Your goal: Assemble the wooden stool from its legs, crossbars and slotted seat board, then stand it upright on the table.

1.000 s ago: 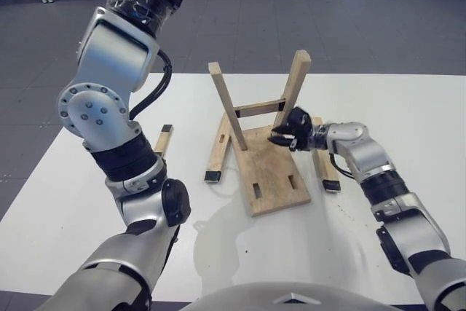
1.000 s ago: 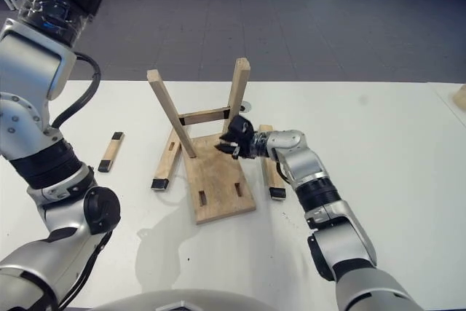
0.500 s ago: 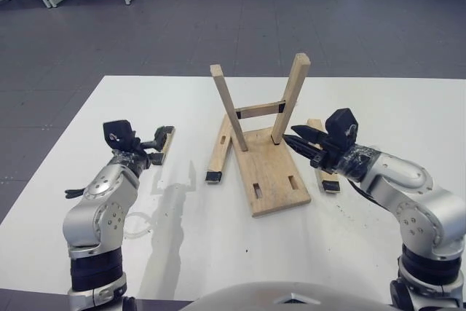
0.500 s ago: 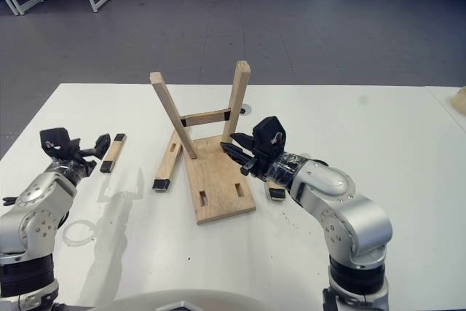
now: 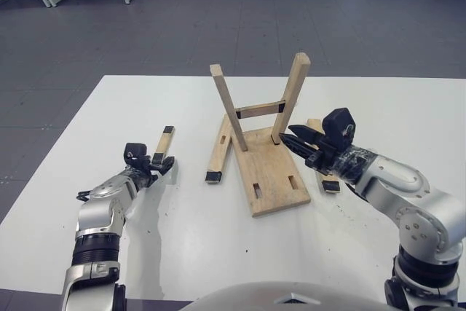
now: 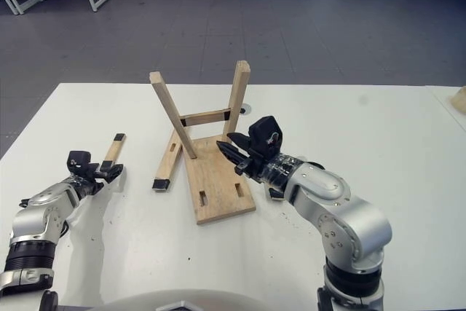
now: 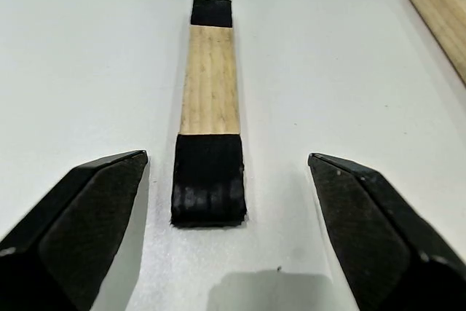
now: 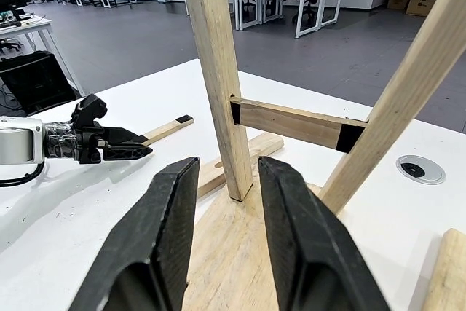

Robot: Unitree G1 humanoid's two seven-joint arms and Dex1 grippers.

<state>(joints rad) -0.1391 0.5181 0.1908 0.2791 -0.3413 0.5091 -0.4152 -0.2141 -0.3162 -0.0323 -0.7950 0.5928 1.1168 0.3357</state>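
White tabletop (image 5: pixel 240 253) fills the foreground, with grey floor and rows of office desks beyond its far edge. Near the middle the slotted seat board (image 5: pixel 273 172) lies flat, and two legs stand up out of its far end, one leaning left (image 5: pixel 227 107) and one leaning right (image 5: pixel 290 96), joined partway up by a fitted crossbar (image 5: pixel 260 110) with black ends. Two slots in the near half of the board are unfilled. A loose leg (image 5: pixel 218 147) lies on the table against the board's left edge, and another loose leg (image 5: pixel 331 183) lies along its right edge. The piece that matters now is the loose crossbar (image 7: pixel 210 78), flat on the table well to the left of the board. The left gripper (image 7: pixel 226 158) is low over the table with its fingers spread wide and nothing between them but the crossbar's near black end, which sits between the two tips without touching either. The bar's long axis runs straight away from that gripper, in line with the way it points, so the fingers would close across its width. The left arm is by far the nearer to it. The right gripper (image 5: pixel 293 138) hovers over the far right part of the seat board, pointing at the foot of the standing legs, its fingers a little apart and empty. By my judgement the stool is about half built, and a short advance and a squeeze would secure the bar.
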